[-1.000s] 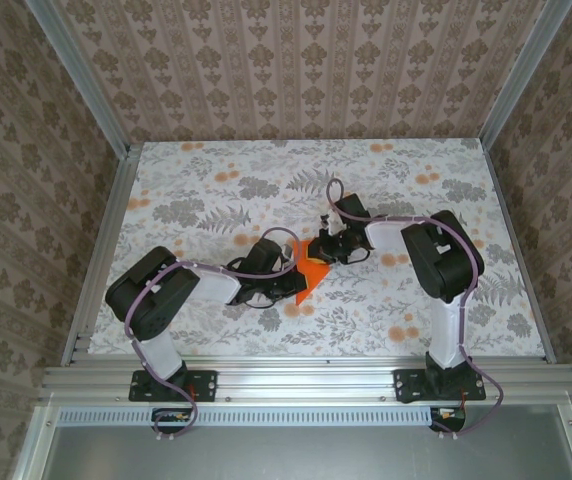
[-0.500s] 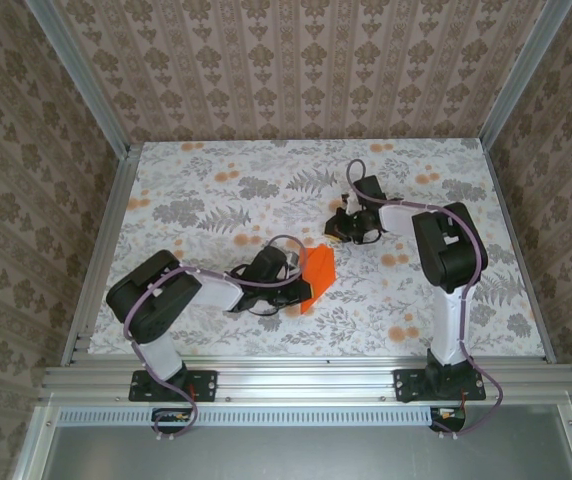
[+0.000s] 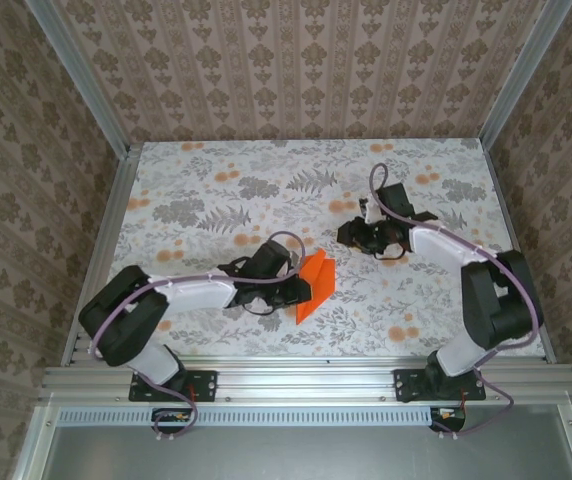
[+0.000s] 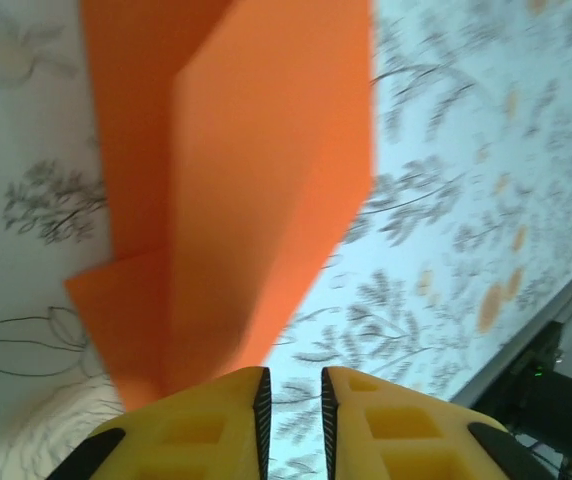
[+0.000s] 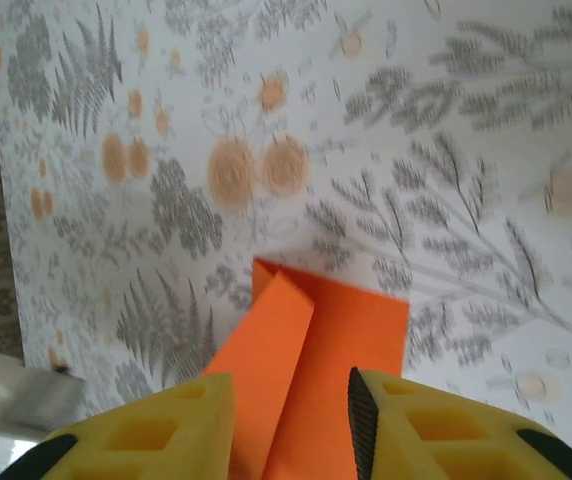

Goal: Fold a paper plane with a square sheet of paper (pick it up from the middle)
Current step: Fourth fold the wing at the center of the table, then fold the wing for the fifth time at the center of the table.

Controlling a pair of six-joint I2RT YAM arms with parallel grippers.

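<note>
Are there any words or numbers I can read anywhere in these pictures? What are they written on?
There are none to read. The folded orange paper is plain, and the table and the walls have only flower and leaf patterns.

Top external camera: high behind the arm bases, facing down over the floral-printed worktop (image 3: 196,180). Left wrist camera: past the yellow left pincer (image 4: 294,385), very near. Right wrist camera: past the yellow right pincer (image 5: 291,395), farther off. All share the bright orange paper plane (image 3: 313,282).
</note>
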